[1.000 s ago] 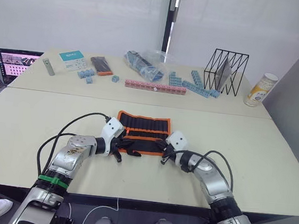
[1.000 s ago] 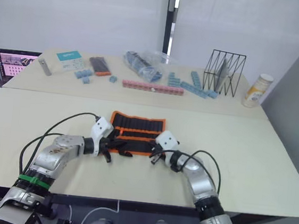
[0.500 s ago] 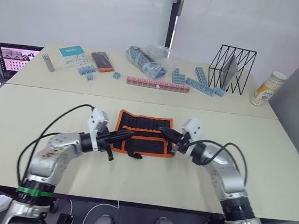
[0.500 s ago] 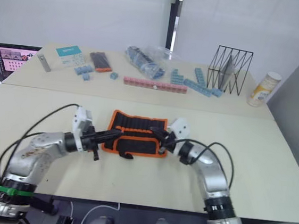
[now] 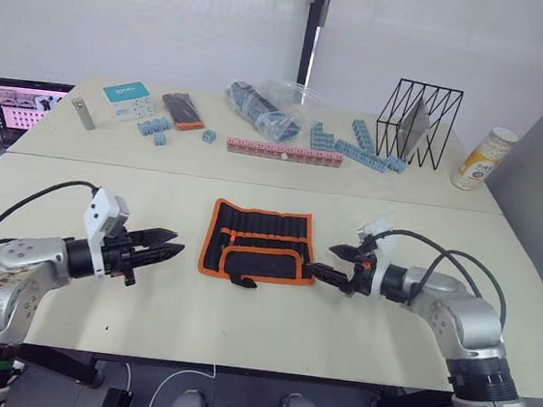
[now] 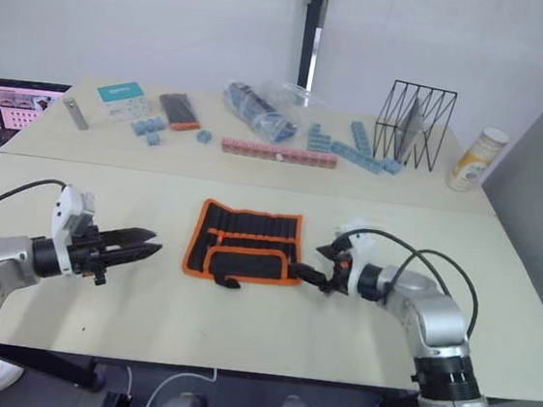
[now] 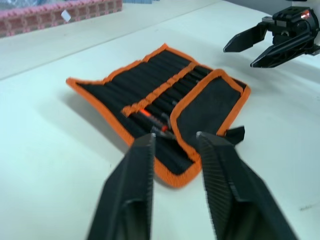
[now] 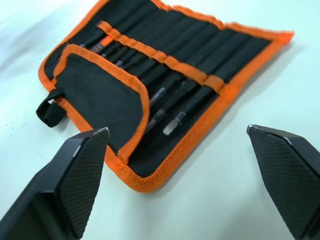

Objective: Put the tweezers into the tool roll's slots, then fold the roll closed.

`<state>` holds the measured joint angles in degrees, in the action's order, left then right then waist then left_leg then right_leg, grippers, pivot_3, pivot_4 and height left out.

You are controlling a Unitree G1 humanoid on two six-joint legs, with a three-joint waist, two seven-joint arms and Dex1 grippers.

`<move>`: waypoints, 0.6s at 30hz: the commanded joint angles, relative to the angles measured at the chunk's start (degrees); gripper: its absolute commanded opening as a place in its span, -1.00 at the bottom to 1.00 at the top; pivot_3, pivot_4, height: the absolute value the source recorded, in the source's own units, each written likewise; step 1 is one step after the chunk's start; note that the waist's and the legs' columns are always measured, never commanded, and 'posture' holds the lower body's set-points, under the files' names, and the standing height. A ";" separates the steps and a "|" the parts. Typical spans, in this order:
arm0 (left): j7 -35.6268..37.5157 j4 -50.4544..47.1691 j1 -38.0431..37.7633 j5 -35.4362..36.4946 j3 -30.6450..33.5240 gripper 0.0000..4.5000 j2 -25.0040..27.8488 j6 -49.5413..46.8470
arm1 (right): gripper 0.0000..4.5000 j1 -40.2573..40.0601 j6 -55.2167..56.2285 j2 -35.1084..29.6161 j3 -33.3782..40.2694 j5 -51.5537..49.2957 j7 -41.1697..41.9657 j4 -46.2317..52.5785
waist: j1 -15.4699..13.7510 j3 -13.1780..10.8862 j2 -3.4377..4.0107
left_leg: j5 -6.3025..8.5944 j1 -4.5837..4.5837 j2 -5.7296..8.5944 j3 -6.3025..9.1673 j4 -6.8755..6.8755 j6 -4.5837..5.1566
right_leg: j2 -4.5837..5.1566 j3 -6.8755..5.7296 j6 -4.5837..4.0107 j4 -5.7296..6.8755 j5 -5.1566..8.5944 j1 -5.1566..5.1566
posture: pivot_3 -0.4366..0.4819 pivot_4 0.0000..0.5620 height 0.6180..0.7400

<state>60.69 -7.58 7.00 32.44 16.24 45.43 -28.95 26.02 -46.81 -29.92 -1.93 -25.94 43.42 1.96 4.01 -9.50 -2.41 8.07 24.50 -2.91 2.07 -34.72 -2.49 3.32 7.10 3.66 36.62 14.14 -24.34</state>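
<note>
1. Grippers have both pulled away from the tool roll in the last second: a moment ago our fingers were at its near corners, and now the left gripper hangs well off to its left and the right gripper sits just beside its right edge.
2. We carry nothing in either. The left fingers stand a little apart, and the right fingers are spread wide.
3. On the table the roll lies mid-front, mostly open, with only its near flap turned up over the lower pockets.
4. Tweezers look seated in the slots, their ends poking from the pockets, though we cannot count all five from here.
5. We judge the loading done and the folding barely begun; the black strap hangs off the roll's near edge, unfastened.
</note>
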 commanded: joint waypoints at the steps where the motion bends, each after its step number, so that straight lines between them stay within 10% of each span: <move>1: -0.57 -3.84 -2.54 1.22 3.65 0.42 1.38 0.15 | 1.00 2.74 -2.83 1.15 0.42 -0.52 -1.49 -1.33 | 0.00 -0.02 0.00 | 0.00 0.04 -0.02 -0.01 0.00 0.00 | 0.00 -0.01 0.00 -0.03 0.00 -0.03 | -0.05 -0.47 1.00; 5: -2.26 -5.66 -5.49 0.75 4.76 0.99 0.48 1.06 | 1.00 5.03 -7.39 3.16 0.50 -1.01 -3.35 -3.87 | -0.01 -0.04 0.02 | 0.00 0.14 -0.01 -0.01 0.00 0.00 | 0.00 -0.01 0.00 -0.06 0.00 -0.08 | -0.05 -0.47 1.00; 18: -4.01 -7.72 -12.13 -0.92 3.80 0.99 0.23 2.35 | 1.00 5.97 -16.14 9.05 4.92 -5.97 -4.36 -4.70 | 0.21 -0.05 0.03 | 0.02 0.13 -0.04 -0.01 0.03 -0.01 | 0.00 -0.03 -0.01 -0.07 -0.01 -0.10 | -0.05 -0.47 1.00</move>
<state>56.89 -13.93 -5.05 31.63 19.30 45.35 -27.75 32.17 -62.08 -21.59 1.41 -29.67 39.30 -3.20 4.23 -9.55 -2.38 8.09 24.63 -2.96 2.06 -34.68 -2.50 3.31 7.07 3.66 36.55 14.13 -24.45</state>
